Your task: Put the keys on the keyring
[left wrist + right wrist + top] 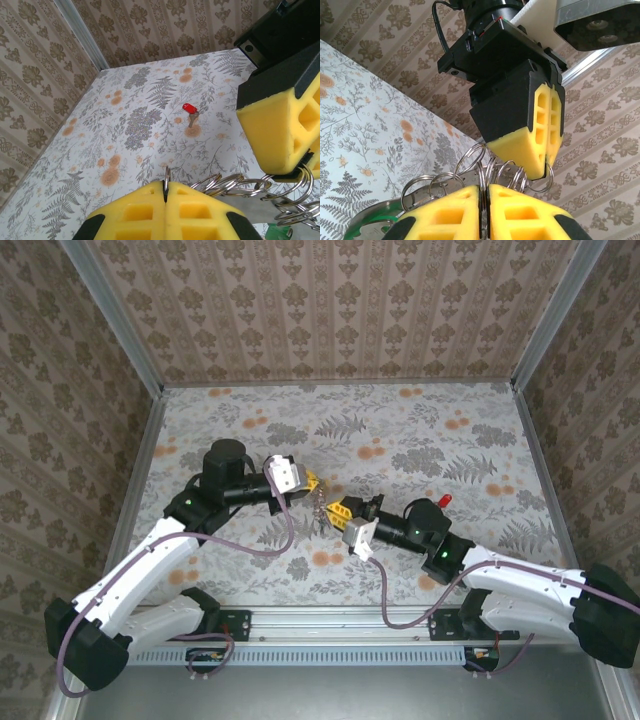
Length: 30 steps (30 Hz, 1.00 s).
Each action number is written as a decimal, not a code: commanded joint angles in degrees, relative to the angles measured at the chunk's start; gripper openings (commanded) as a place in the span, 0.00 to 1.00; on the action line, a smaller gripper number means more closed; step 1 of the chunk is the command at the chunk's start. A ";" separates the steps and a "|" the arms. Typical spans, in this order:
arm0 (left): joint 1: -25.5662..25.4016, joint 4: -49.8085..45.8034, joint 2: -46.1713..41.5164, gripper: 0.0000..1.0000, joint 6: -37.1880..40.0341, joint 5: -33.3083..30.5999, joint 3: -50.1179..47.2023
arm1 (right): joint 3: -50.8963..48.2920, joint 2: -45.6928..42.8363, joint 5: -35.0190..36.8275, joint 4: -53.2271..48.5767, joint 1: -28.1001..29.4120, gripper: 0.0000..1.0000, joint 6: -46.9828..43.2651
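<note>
Pinching the keyring [322, 506] between them at mid-scene, left gripper [311, 482] and right gripper [340, 511] both clamp its loops, probably steadying it for threading; red key [443, 501] lies loose further right.

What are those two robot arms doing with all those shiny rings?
Two robot arms meet over the middle of the flowery table. The left claw and the right claw are each pinched shut on the same bunch of thin silver metal rings, holding it between them. A small key with a red plastic head lies by itself on the table, away from the claws, and is not on the rings yet.
</note>
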 commanded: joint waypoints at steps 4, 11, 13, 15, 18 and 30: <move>0.63 3.37 -1.74 0.00 -0.55 0.95 -0.27 | 0.31 -0.83 2.69 0.00 0.35 0.06 0.41; 0.63 4.55 -2.75 0.00 0.58 2.32 -2.64 | 3.43 -1.66 4.42 -6.54 -0.65 0.00 6.68; 0.63 4.48 -2.82 0.00 1.18 4.06 -3.18 | 4.40 -1.62 3.57 -8.46 -1.21 0.00 9.23; 0.71 3.81 -3.05 0.07 1.61 4.91 -3.49 | 4.97 -1.30 2.67 -9.52 -1.81 0.00 11.57; 0.72 2.41 -4.19 0.27 2.43 4.94 -4.44 | 5.62 -0.87 2.78 -10.90 -2.93 0.00 15.02; 0.99 3.67 -6.78 0.44 -0.33 5.68 -7.52 | 8.31 0.44 1.01 -15.42 -6.63 0.00 24.56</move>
